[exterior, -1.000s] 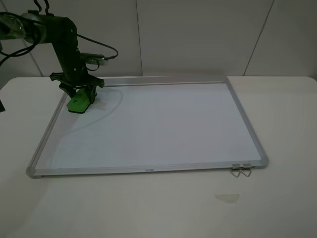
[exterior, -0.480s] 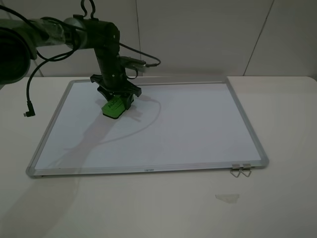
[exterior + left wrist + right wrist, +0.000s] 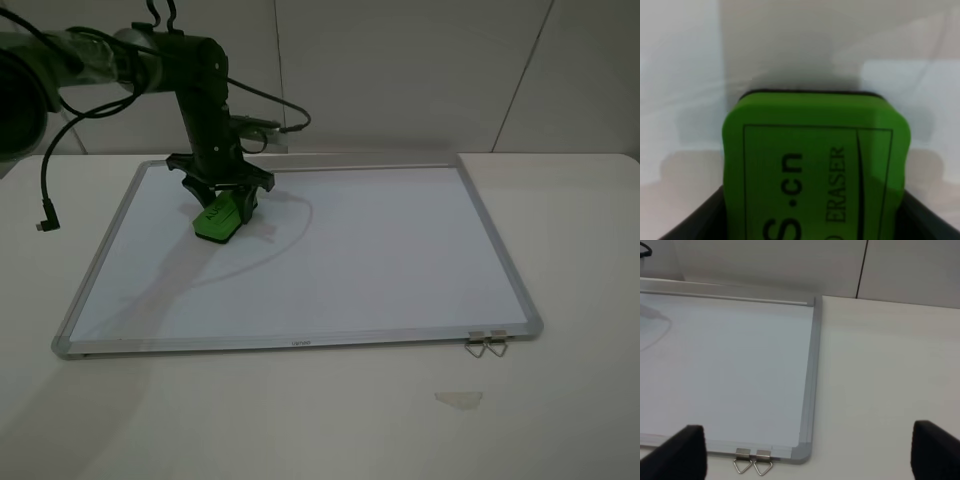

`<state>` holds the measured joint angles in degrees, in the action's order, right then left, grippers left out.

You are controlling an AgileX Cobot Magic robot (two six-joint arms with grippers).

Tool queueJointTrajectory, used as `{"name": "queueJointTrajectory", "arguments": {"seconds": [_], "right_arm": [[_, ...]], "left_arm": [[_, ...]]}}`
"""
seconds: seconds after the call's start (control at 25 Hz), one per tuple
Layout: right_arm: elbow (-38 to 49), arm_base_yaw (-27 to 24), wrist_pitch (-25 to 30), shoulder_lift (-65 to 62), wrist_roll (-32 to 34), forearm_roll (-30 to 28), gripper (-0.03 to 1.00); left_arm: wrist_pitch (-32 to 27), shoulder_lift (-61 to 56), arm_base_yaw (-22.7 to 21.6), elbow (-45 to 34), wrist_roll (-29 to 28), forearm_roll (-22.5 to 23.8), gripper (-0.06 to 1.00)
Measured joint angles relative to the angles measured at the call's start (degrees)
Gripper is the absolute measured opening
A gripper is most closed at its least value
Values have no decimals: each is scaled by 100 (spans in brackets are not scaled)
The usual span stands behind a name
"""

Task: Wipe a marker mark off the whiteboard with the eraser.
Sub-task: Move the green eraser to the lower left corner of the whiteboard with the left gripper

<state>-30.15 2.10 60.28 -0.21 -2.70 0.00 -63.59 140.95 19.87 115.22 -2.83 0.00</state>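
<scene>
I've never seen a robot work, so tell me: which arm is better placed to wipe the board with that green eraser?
Left. Its jaws grip the eraser on the whiteboard; the right arm's jaws stand open, empty, raised well away from the clips.

Eraser (image 3: pixel 218 222) slid right from whiteboard (image 3: pixel 400 260) far-left corner, then slightly back left.

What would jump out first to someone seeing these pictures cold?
The bright green eraser, clamped in the left gripper, sits against the whiteboard near its far left corner. Two small metal clips hang at the board's near right corner.
</scene>
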Motion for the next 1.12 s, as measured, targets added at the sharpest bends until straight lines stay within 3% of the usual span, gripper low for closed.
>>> {"name": "queueJointTrajectory", "arguments": {"seconds": [0.36, 0.64, 0.84, 1.12], "right_arm": [[0, 0, 0, 0, 0, 0, 82], [0, 0, 0, 0, 0, 0, 82], [0, 0, 0, 0, 0, 0, 82], [0, 0, 0, 0, 0, 0, 82]], "left_arm": [[-489, -1098, -366, -99, -940, 0, 59], [-489, -2049, -439, -1018, -1643, 383, 59], [-463, -2556, -532, -2203, -1923, 395, 59], [1089, -3518, -594, -4360, -2259, 404, 59]]}}
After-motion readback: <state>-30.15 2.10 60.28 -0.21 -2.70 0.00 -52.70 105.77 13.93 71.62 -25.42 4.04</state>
